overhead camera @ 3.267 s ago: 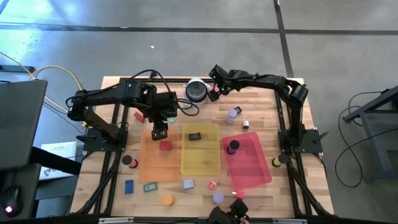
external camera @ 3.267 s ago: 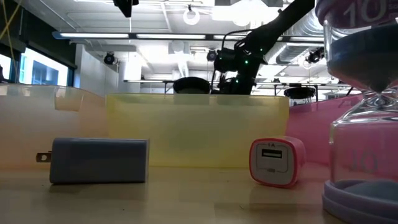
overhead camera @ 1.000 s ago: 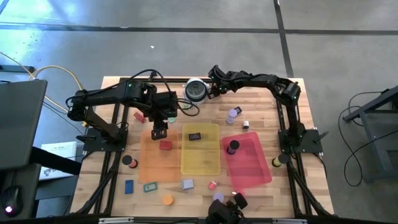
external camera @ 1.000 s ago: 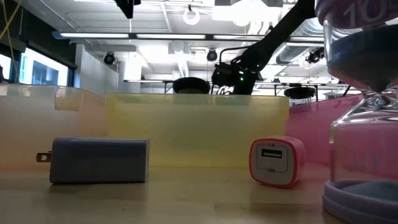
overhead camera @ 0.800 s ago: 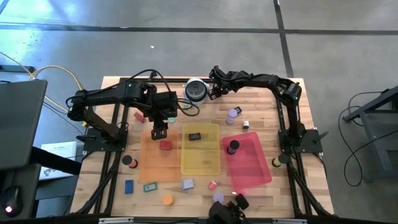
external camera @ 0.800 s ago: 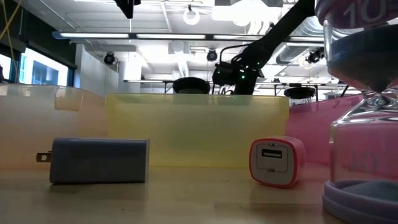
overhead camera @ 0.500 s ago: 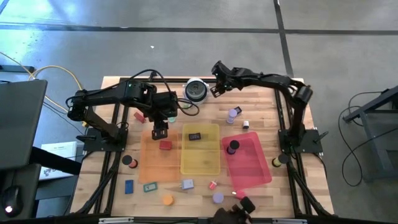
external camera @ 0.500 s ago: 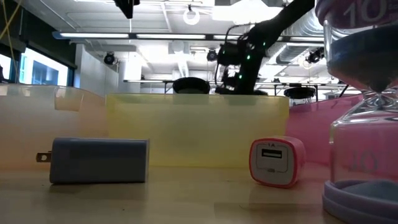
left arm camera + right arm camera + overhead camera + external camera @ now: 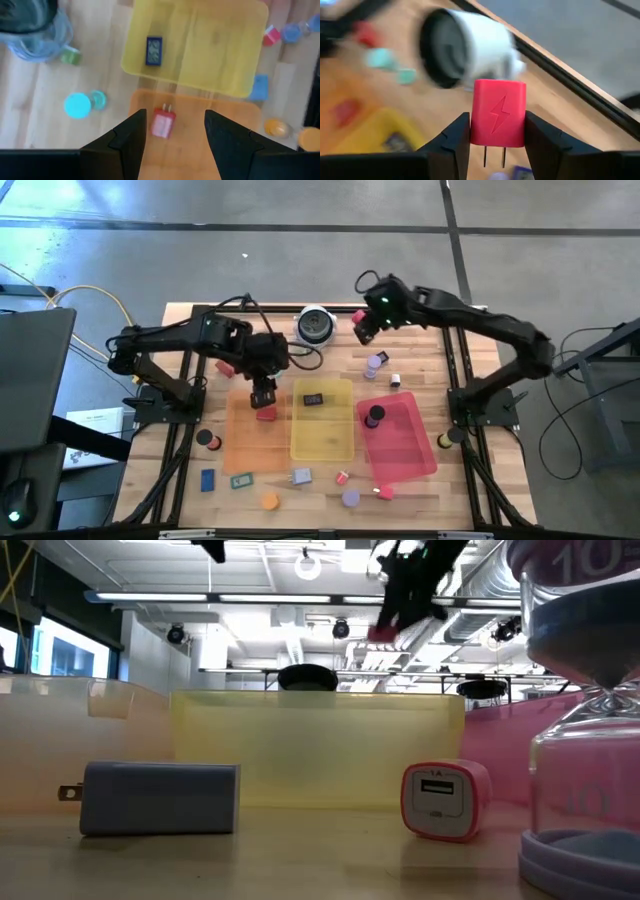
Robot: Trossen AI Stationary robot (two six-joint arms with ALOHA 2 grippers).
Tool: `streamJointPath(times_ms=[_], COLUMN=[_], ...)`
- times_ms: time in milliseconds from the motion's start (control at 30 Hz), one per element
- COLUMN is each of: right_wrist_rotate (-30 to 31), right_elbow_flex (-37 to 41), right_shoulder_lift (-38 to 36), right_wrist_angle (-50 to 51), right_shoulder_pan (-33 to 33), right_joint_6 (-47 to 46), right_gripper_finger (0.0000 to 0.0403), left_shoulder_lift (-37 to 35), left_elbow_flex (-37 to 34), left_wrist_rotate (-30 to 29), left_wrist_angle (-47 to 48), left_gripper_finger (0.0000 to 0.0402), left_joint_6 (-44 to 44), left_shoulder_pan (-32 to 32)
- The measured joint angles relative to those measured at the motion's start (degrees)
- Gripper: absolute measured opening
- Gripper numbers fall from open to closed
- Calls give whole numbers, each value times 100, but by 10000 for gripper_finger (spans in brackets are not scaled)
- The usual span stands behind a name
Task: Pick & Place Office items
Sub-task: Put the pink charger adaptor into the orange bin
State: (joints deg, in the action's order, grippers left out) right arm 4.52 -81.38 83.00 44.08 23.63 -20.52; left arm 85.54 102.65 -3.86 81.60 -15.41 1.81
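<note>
My right gripper hangs high over the table's far edge, just right of the round silver-and-black object. It is shut on a red charger block with a lightning mark. In the low view the charger shows below the dark fingers. My left gripper is open above the orange tray. Under it another red charger lies flat in that tray. A black block lies in the yellow tray, and a black disc in the red tray. My right gripper pinches the red charger between its two fingers, one on each opposite side of the block. The fingers slant down from the table's right. The charger is lifted clear of the table, its marked face toward the wrist camera and its two prongs free.
Loose items lie along the near edge: a blue block, a teal block, an orange disc, a grey charger, a pink charger and a purple disc. A small lilac piece stands behind the red tray.
My right gripper has risen steeply from table height beside the round silver-and-black object, drifting a little toward the table's right edge. The red charger has gone up with it, lifted clear of the table. The gripper has closed on it.
</note>
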Motion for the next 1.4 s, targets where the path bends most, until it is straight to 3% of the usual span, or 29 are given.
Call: streamJointPath(times_ms=[233,500,667,767,1000,1133,1400], right_wrist_rotate=[-37,385,423,509,708,902,888], right_elbow_flex=[0,-4,5,-3,0,0,0], right_shoulder_lift=[-830,-926,-793,-778,-758,-763,-763], right_wrist_angle=[-508,-1389,-1640,-1843,-1817,-1819,-1809], right_shoulder_pan=[-1291,-2480,-2961,-3162,-3412,-3492,-3489], right_joint_6=[155,459,665,697,700,678,701], right_gripper_finger=[138,138,138,138,138,138,138], left_shoulder_lift=[-73,-73,-73,-73,-42,-42,-44], left_elbow_flex=[0,2,4,4,4,4,4], left_wrist_rotate=[-1769,-2873,-3390,-3362,-2389,-2135,-2093], left_wrist_angle=[-809,-2952,-3464,-3451,-3711,-3949,-3980], left_gripper_finger=[193,193,193,193,193,197,270], left_joint_6=[-466,90,56,76,510,819,763], left_shoulder_pan=[403,1044,1114,1112,1110,1136,1164])
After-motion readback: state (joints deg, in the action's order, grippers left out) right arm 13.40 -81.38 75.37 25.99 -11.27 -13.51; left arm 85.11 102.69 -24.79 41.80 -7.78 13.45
